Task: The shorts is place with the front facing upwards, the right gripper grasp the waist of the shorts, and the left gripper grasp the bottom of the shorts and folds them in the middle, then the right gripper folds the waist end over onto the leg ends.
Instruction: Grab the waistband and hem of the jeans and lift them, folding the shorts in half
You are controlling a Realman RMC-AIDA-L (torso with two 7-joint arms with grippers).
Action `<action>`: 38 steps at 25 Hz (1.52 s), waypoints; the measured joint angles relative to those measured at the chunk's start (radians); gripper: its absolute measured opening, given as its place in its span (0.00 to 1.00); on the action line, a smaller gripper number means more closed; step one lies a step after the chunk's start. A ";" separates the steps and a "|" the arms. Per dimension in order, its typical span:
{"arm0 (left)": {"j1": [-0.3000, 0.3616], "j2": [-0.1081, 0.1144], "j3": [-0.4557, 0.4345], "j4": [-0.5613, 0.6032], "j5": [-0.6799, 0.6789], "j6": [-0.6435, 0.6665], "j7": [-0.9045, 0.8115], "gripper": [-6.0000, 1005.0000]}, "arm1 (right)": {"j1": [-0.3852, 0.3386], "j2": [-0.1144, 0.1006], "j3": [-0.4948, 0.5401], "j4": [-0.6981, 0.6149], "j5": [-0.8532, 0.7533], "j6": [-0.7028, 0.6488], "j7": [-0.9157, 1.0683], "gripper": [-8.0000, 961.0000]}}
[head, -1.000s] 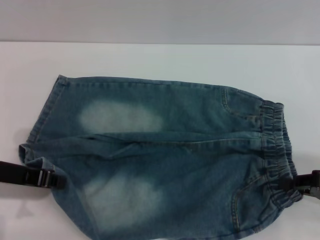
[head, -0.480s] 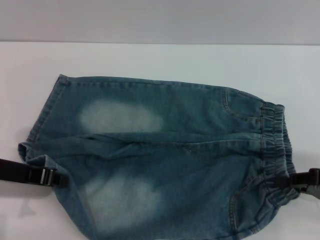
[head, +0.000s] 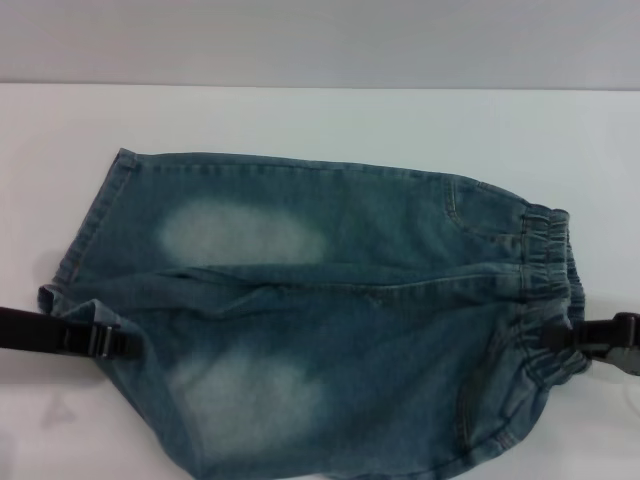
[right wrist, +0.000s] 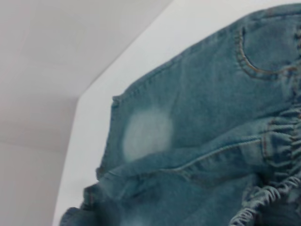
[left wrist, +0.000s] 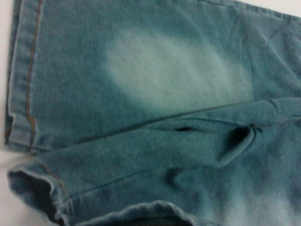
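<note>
Shorts (head: 330, 310) mid lengthwise fold; left end effector (head: 100, 342) pinching hem (head: 60, 300), right end effector (head: 575, 338) pinching waist (head: 545, 270); next carry near half toward desk's far edge.

Bright even light, faint shadows, soft overall blur, no glare

the shorts (head: 330, 310) lie on the table (head: 300, 115), stretched sideways across it; the waist (head: 550, 290) sits at the right end, the leg ends (head: 85, 250) at the left; far leg lies flat toward the back, near leg is in front of it, its inner edge lapping over the far one along the middle; left gripper (head: 110, 342) is at the near leg's hem on the left, right gripper (head: 560, 335) at the waist on the right, both touching fabric
</note>
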 joint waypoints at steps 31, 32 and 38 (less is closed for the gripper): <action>-0.001 0.001 -0.077 0.105 -0.122 0.330 0.065 0.09 | 0.004 0.005 0.156 -0.259 0.368 -0.036 -0.229 0.02; -0.003 0.001 -0.086 0.122 -0.138 0.343 0.076 0.09 | 0.004 0.005 0.161 -0.282 0.390 -0.037 -0.242 0.02; -0.007 0.001 -0.114 0.172 -0.212 0.413 0.113 0.09 | 0.004 0.006 0.187 -0.343 0.434 -0.044 -0.287 0.02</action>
